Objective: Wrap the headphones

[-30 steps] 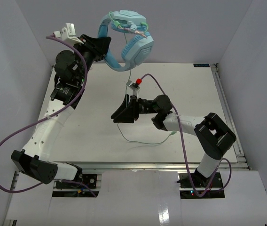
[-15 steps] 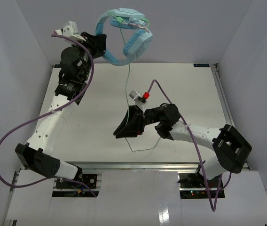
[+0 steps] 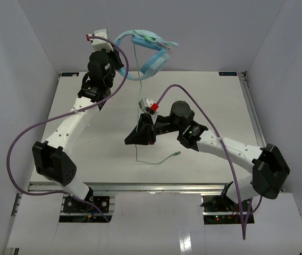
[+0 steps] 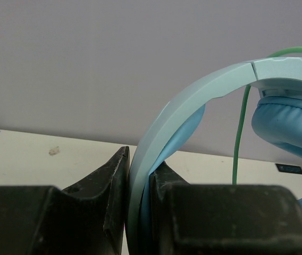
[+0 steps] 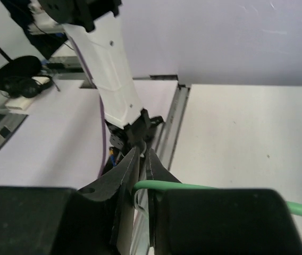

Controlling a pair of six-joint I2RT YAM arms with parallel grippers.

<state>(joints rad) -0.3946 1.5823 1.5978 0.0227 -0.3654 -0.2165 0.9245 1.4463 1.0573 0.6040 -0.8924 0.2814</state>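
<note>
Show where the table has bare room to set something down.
Far-right table corner, between right arm and rail, is bare; so is the strip between left arm and right gripper. Crowded: near centre, where the cable lies.

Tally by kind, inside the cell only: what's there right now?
Headphones: 1, light blue, headband clamped in the left tool, held off the table
Cable: 1, green, pinched in the right tool
Arms: 2, left arm, right arm
Table: 1
Total: 5
</note>
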